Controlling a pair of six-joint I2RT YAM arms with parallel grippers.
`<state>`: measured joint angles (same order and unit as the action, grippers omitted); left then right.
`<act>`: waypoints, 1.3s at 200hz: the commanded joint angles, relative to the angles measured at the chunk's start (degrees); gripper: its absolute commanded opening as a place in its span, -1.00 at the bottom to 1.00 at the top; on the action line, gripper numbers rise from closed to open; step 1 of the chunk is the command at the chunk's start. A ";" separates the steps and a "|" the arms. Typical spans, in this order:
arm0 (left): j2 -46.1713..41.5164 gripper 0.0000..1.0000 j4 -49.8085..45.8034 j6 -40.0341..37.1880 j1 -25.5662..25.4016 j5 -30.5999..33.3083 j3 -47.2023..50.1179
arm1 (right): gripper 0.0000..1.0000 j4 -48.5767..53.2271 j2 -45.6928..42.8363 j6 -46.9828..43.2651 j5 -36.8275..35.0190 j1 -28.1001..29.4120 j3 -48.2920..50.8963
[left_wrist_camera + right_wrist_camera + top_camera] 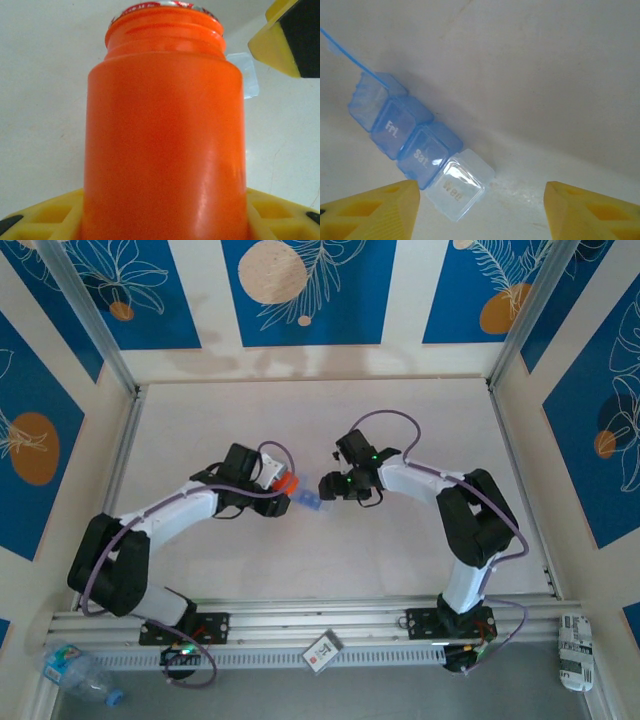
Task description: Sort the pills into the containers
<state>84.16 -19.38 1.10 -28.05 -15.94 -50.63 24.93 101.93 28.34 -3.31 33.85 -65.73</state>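
Observation:
My left gripper is shut on an orange cylindrical bottle, which stands between its yellow fingers in the left wrist view with its mouth pointing away. The containers are a translucent blue box with a row of compartments, lying on the table between the two grippers. Lids marked Fri. and Sat. are closed, the end compartment is clear, and one lid at the far end stands up. My right gripper hovers open just above the box. The pills are hidden.
The white table is walled by blue patterned panels and a metal frame. One corner of the box and a yellow finger of the right gripper sit just beyond the bottle. A rail runs along the near edge.

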 commanded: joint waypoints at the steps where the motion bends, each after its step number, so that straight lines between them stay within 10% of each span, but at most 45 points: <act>1: 1.19 -1.00 -2.59 -1.54 -0.60 0.45 -2.31 | 0.35 1.70 1.69 -1.61 -1.87 0.68 -1.01; 260: 13.88 -1.00 -20.10 -8.48 -5.53 12.12 -16.87 | 0.33 0.91 5.21 0.35 -1.33 1.31 -0.89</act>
<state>97.14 -35.68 -5.30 -32.56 -6.31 -65.06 24.93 105.56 27.99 -4.51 34.57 -66.00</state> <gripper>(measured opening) 0.539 0.665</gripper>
